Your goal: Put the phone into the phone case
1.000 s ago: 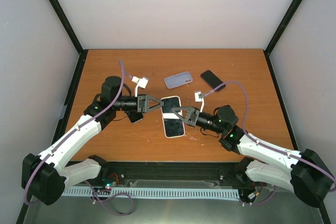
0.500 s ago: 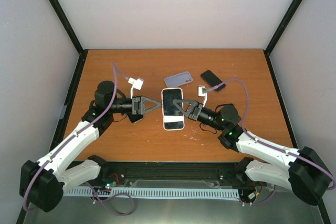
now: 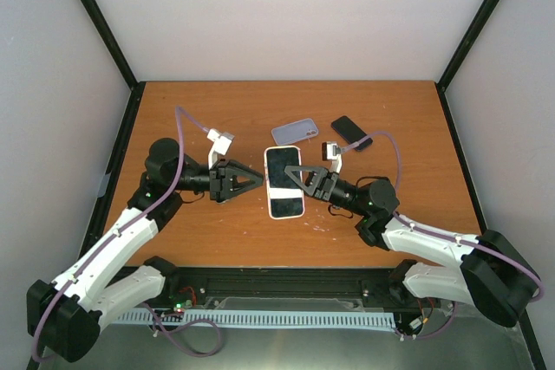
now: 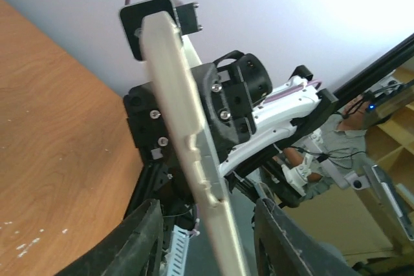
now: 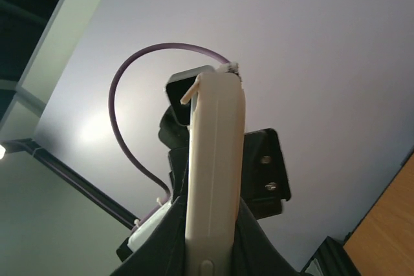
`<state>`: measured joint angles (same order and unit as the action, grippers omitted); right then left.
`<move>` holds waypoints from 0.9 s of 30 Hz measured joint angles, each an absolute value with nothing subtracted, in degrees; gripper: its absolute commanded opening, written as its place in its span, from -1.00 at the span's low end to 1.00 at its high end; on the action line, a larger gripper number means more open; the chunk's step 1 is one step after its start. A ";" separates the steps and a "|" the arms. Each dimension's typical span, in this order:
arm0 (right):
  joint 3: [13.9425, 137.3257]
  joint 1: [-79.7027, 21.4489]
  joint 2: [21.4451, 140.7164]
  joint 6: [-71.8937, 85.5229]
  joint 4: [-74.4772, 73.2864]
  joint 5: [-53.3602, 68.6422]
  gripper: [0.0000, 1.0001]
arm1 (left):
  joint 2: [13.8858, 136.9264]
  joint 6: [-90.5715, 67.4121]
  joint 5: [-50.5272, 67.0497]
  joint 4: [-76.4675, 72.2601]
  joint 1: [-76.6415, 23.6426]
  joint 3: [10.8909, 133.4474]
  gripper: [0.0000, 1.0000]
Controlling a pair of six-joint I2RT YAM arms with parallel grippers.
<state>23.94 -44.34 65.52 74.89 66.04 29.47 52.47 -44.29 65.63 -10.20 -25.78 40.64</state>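
The right end effector (image 3: 297, 178) is clamped on the long right edge of the phone (image 3: 284, 181), holding it above the worktop (image 3: 217, 110). The left end effector (image 3: 253, 181), fingers spread apart, has drawn back from the phone's left edge, so the right arm now carries it alone. The phone has also straightened. The lilac phone case (image 3: 295, 132) lies just beyond it, unobstructed. Beside the case is a dark slab (image 3: 351, 132), possibly another phone.
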 measured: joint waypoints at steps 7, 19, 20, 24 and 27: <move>23.94 -44.34 65.52 75.35 67.42 30.68 -0.81 | 54.15 -42.28 62.76 -6.50 -25.78 42.39 0.40; 23.97 -44.36 64.97 71.18 59.57 30.68 -0.80 | 57.67 -43.03 60.64 -6.39 -25.78 42.63 -0.07; 23.97 -44.36 64.97 70.94 59.09 30.63 -0.81 | 58.30 -43.09 60.34 -6.15 -25.78 42.68 -0.23; 23.99 -44.34 64.82 69.08 55.33 29.89 -0.81 | 60.18 -42.46 59.11 -4.38 -25.78 43.66 -0.83; 24.25 -44.34 63.77 65.84 52.03 29.06 -0.81 | 60.95 -42.76 58.22 -1.52 -25.78 44.95 -0.89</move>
<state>24.25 -44.34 63.77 65.84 52.03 29.06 60.95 -42.76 58.22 -1.52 -25.78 44.95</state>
